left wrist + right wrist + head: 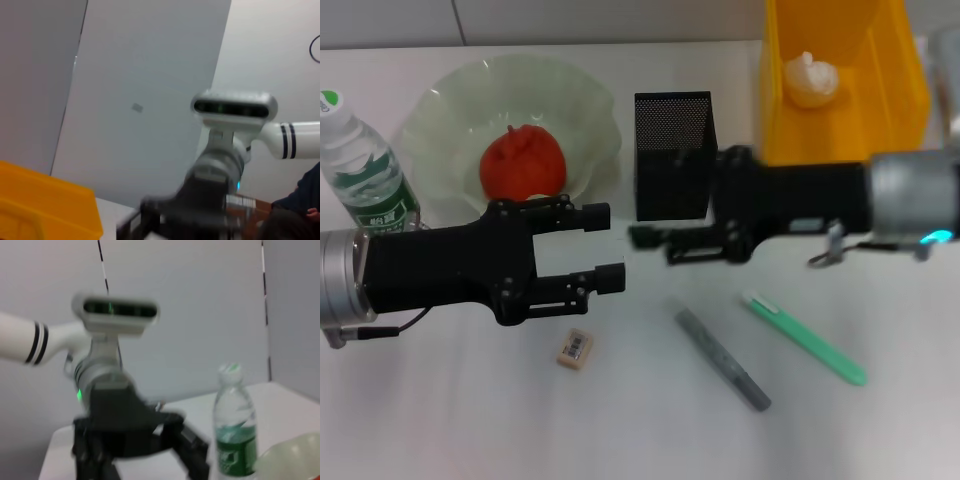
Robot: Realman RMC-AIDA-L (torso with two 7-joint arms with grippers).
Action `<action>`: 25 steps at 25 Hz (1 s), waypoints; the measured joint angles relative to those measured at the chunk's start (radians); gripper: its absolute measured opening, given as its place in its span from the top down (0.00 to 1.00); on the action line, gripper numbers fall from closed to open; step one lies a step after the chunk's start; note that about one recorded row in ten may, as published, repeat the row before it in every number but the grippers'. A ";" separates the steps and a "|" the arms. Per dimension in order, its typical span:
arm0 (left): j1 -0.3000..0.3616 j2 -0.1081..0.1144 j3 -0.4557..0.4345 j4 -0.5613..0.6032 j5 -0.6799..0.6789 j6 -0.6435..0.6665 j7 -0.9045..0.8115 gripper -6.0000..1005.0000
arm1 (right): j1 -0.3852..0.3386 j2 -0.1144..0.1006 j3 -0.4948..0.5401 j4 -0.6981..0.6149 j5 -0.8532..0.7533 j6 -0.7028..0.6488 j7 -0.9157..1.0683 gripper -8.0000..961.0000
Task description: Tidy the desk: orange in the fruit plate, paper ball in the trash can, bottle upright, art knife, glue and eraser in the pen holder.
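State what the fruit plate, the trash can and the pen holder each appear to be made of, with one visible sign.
Fruit plate: probably glass, translucent pale green with a ruffled rim. Trash can: likely plastic, smooth bright yellow walls. Pen holder: apparently black metal mesh, finely perforated.

One orange, one fruit plate, one bottle, one pen holder, one trash can, one paper ball, one eraser, one grey glue stick, one green art knife, two grippers: left gripper, right gripper.

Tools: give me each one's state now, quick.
Left tool: open, empty, above the desk near the eraser.
Right tool: fingers apart, open, holding nothing, by the pen holder.
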State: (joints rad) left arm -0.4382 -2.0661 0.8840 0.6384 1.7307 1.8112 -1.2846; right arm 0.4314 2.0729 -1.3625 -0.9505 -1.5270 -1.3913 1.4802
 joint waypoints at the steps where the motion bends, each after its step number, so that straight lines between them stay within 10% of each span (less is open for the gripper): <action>1: 0.000 0.000 0.000 0.000 0.000 0.000 0.000 0.30 | -0.010 -0.003 0.023 -0.044 -0.016 -0.017 0.032 0.24; 9: 0.026 -0.001 0.001 -0.028 0.004 -0.017 0.025 0.30 | -0.039 0.004 0.161 -0.503 -0.323 -0.117 0.530 0.24; 15: 0.040 0.000 0.001 -0.029 0.002 -0.013 0.026 0.30 | 0.109 -0.007 0.204 -0.722 -0.682 -0.287 0.977 0.24; 25: 0.044 -0.001 0.002 -0.030 0.006 -0.020 0.027 0.30 | 0.356 0.008 0.179 -0.655 -1.026 -0.560 1.201 0.24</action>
State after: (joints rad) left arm -0.3942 -2.0674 0.8864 0.6086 1.7363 1.7909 -1.2579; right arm 0.7872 2.0808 -1.1830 -1.6060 -2.5525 -1.9510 2.6811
